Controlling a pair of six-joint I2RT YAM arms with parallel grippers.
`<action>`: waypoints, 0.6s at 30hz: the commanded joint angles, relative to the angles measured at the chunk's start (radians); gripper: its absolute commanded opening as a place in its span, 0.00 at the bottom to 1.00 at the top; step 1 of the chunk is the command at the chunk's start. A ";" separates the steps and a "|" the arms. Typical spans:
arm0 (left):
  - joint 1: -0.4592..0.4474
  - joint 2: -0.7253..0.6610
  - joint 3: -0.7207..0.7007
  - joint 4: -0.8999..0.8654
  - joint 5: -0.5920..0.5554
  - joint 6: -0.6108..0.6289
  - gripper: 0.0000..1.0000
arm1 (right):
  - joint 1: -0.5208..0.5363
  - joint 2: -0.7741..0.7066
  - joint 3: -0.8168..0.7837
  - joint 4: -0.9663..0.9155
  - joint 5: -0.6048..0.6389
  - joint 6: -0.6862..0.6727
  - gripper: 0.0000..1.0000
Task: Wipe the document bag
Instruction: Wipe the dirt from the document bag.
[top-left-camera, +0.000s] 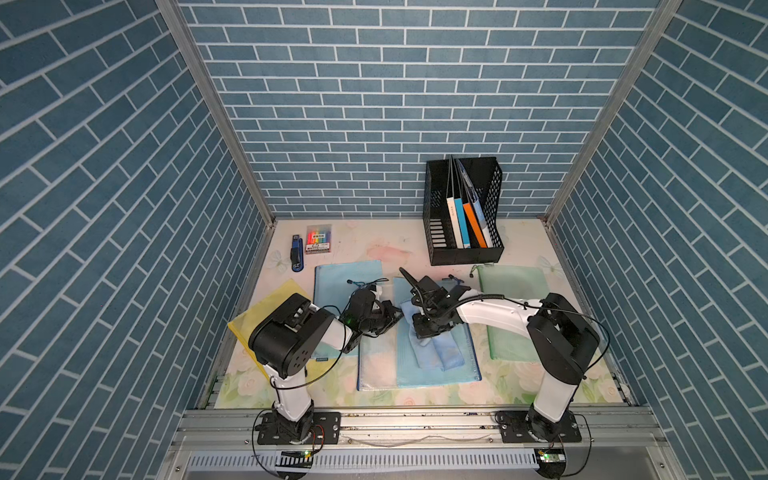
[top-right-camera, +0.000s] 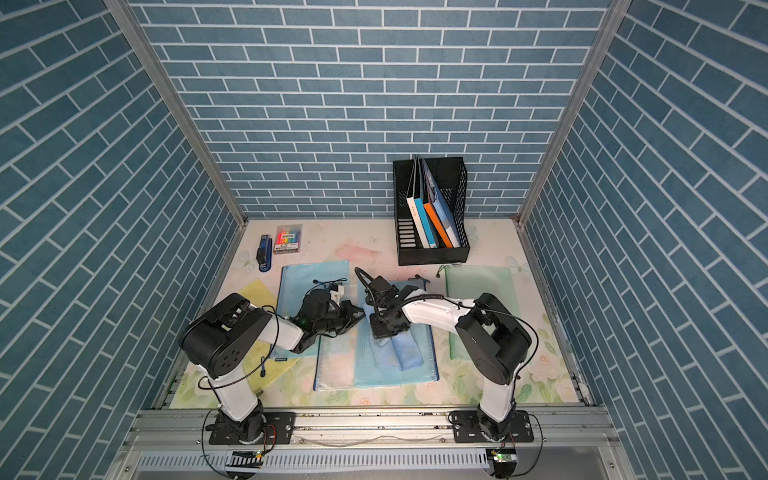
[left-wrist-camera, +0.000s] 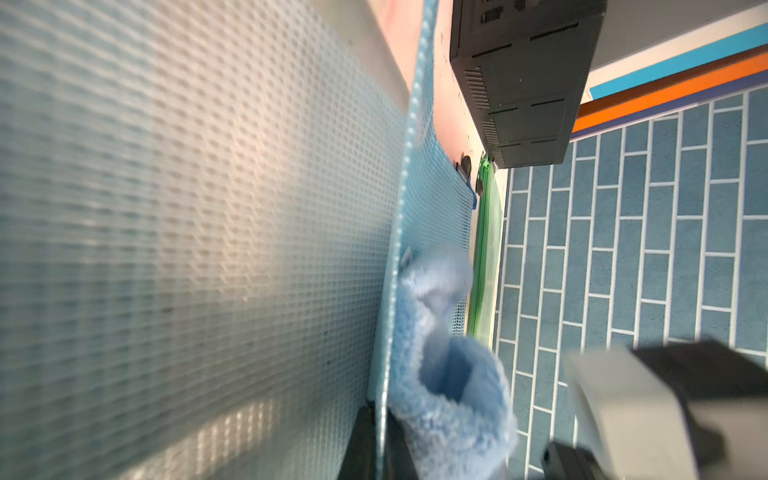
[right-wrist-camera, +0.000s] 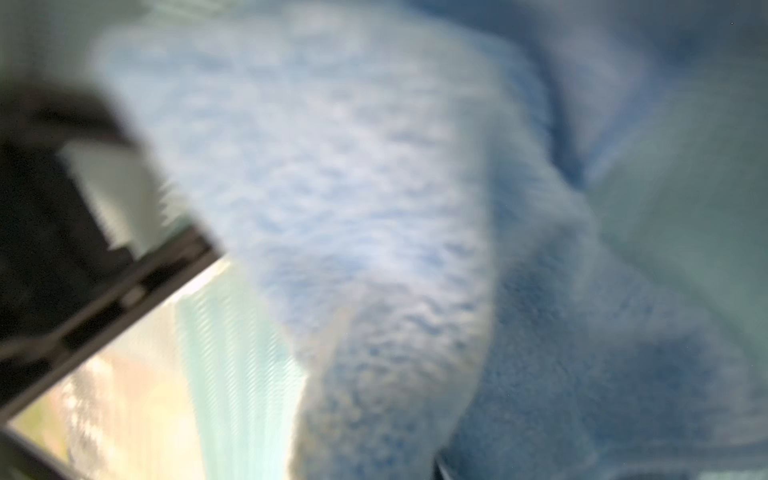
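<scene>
- Placement: the blue mesh zip document bag (top-left-camera: 419, 378) (top-right-camera: 386, 376) lies flat on the floral-print table top (top-left-camera: 374, 245), near its front edge, between the two arms.
- A light blue fuzzy cloth (top-left-camera: 440, 351) (top-right-camera: 401, 353) lies lengthwise on the bag, its far end bunched upward.
- The right gripper (top-left-camera: 430, 326) (top-right-camera: 386, 328) has its jaws closed on that bunched end and sits low over the bag. The right wrist view is blurred and mostly filled by the cloth (right-wrist-camera: 374, 208).
- The left gripper (top-left-camera: 392, 318) (top-right-camera: 353, 318) has its jaws closed, low at the bag's far left part, just beside the cloth's end. The left wrist view shows mesh (left-wrist-camera: 440, 199) and cloth (left-wrist-camera: 449, 395); a pinch on the bag cannot be told.
- Nearby lie a second blue bag (top-left-camera: 345, 282), a yellow bag (top-left-camera: 289, 289) and a green bag (top-left-camera: 515, 282).
- A black mesh file holder (top-left-camera: 494, 187) with books stands at the rear wall.
</scene>
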 joint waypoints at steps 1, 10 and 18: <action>0.004 0.000 0.011 0.023 -0.026 -0.002 0.00 | 0.074 0.007 0.036 -0.018 -0.022 0.020 0.00; 0.002 -0.002 0.010 0.020 -0.028 -0.005 0.00 | 0.208 0.032 0.026 -0.015 -0.082 0.070 0.00; 0.002 -0.028 -0.005 0.016 -0.028 -0.005 0.00 | 0.173 -0.032 -0.044 0.046 -0.015 0.127 0.00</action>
